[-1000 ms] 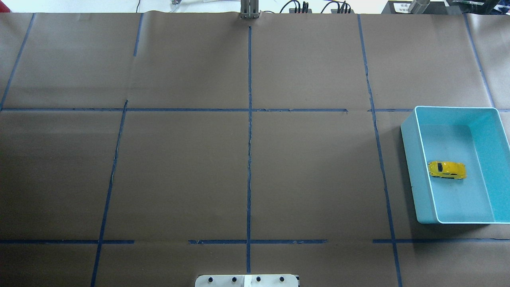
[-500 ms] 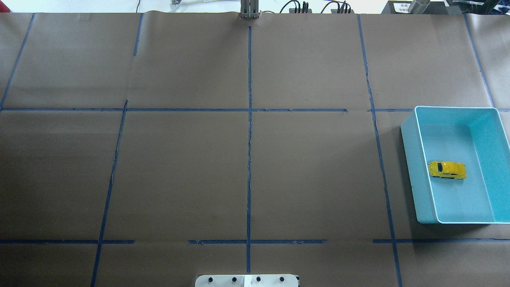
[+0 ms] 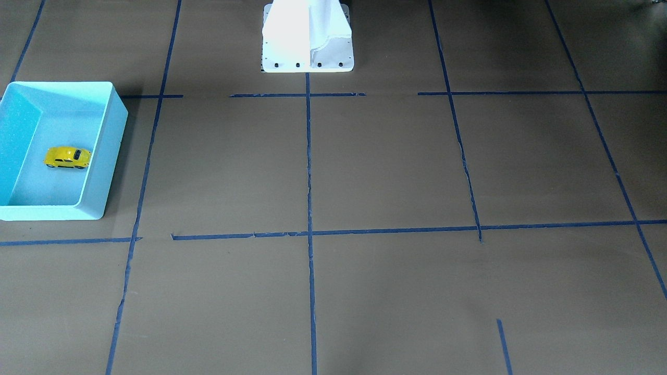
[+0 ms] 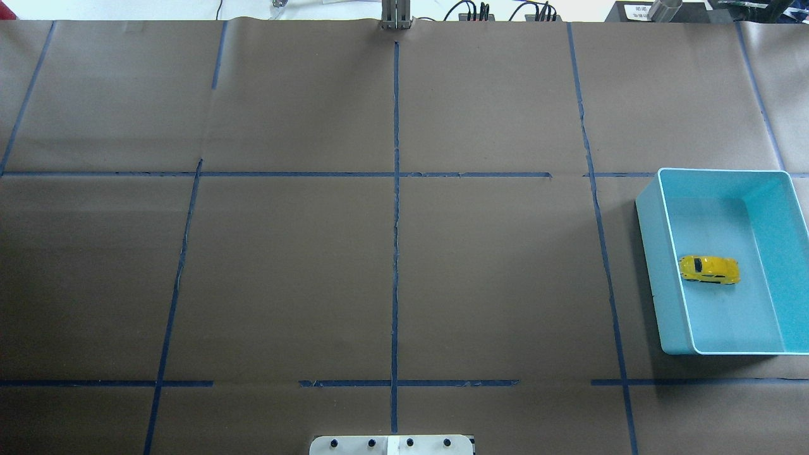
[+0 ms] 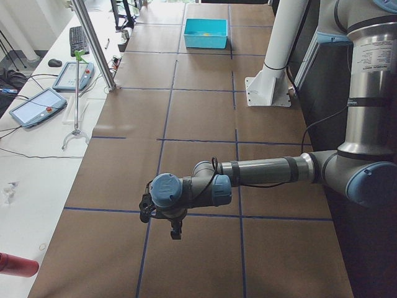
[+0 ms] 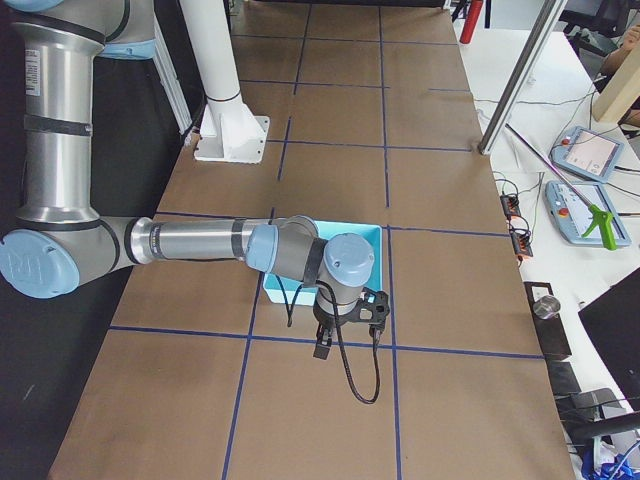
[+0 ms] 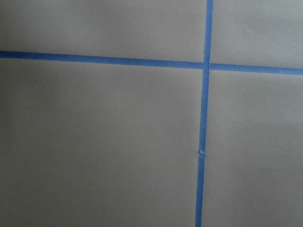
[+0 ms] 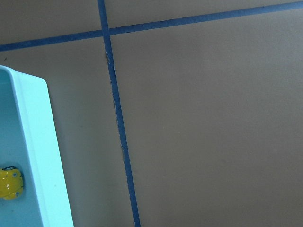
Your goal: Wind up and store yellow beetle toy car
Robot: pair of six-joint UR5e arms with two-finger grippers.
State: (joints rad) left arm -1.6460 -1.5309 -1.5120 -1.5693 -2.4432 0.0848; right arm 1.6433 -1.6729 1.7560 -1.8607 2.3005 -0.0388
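The yellow toy car (image 4: 709, 270) sits on its wheels on the floor of a light blue bin (image 4: 648, 253), which stands at the robot's right-hand end of the worktop (image 4: 284, 272). Inside the bin, the car is closer to the wall facing the worktop's middle than to the outer wall. It lies crosswise to the bin's long sides. Nothing touches it.

The worktop is covered in brown paper and marked into squares by blue tape lines (image 4: 395, 189). The robot's white base (image 3: 307, 36) stands at the middle of its own edge.

The right arm (image 6: 200, 242) reaches out low over the worktop. The right claw (image 6: 322, 345) hangs just past the bin, on the side away from the worktop's middle. It appears only in the side view, so I cannot tell whether it is open or closed. Its wrist camera looks down on bare paper, with one rounded corner of the bin and an end of the car at the left edge (only a sliver of yellow).

The left arm (image 5: 267, 171) stretches over the opposite end of the worktop, well apart from the bin. The left claw (image 5: 175, 231) points down near a tape line. It too shows only from the side, so I cannot tell its state. Its wrist camera sees only paper and a crossing of tape.
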